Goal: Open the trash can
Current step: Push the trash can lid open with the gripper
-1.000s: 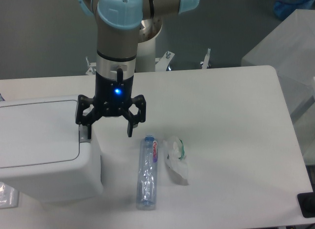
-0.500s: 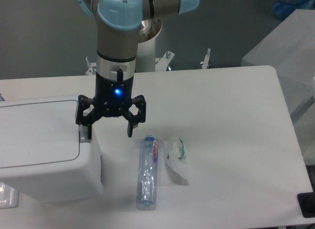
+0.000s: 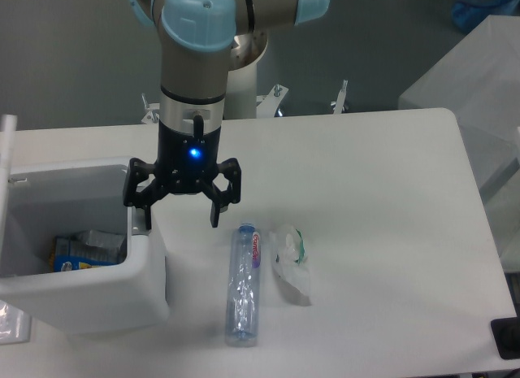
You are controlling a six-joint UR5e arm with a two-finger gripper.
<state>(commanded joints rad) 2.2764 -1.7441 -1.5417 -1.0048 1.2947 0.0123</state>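
The trash can (image 3: 97,297) is being shown lid-up, while the gripper (image 3: 180,219) fingers are being held spread wide, gripping nothing.

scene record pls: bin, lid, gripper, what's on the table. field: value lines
trash can: white bin at the table's left edge
lid: swung up, standing at the bin's far left side
contents: packaging, yellow and blue
gripper: open, one finger at the bin's right rim, holding nothing
bottle: clear plastic, lying on the table right of the bin
bag: crumpled clear plastic, just right of the bottle
task state: bin open
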